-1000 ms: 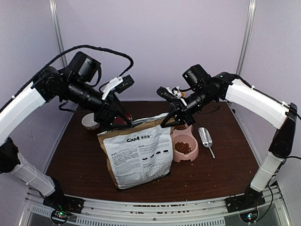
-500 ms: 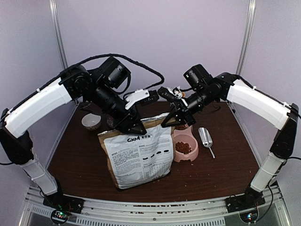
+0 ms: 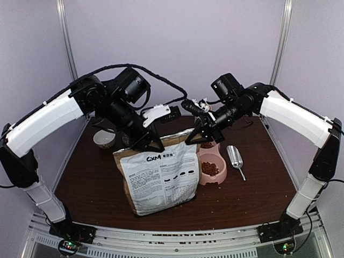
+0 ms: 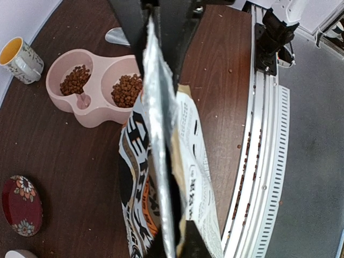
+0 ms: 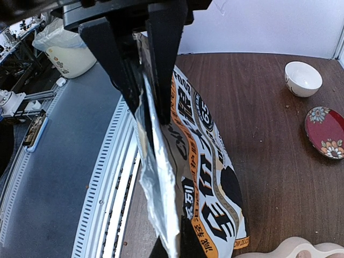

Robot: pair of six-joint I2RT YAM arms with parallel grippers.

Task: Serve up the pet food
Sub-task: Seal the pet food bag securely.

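Note:
The tall tan pet food bag (image 3: 158, 177) stands upright mid-table, its printed panel facing the near edge. My left gripper (image 3: 153, 145) is shut on the middle of the bag's top seam. The foil edge (image 4: 156, 123) runs between its fingertips (image 4: 196, 243). My right gripper (image 3: 193, 140) is shut on the right end of the same seam (image 5: 156, 177). The bag's mouth is pinched flat between the two grips. Brown pet food (image 4: 126, 90) fills both wells of a pink double bowl (image 3: 217, 161) just right of the bag.
A metal scoop (image 3: 235, 157) lies right of the pink bowl. A white bowl (image 3: 104, 138) and a red patterned saucer (image 5: 325, 131) sit at the back left. A small mug (image 4: 19, 54) stands beyond the pink bowl. Loose kibble lies along the near rail (image 3: 177, 234).
My left arm came down a little from above the bag's top left end to the middle and its jaws closed on the seam. The right gripper kept its hold and place.

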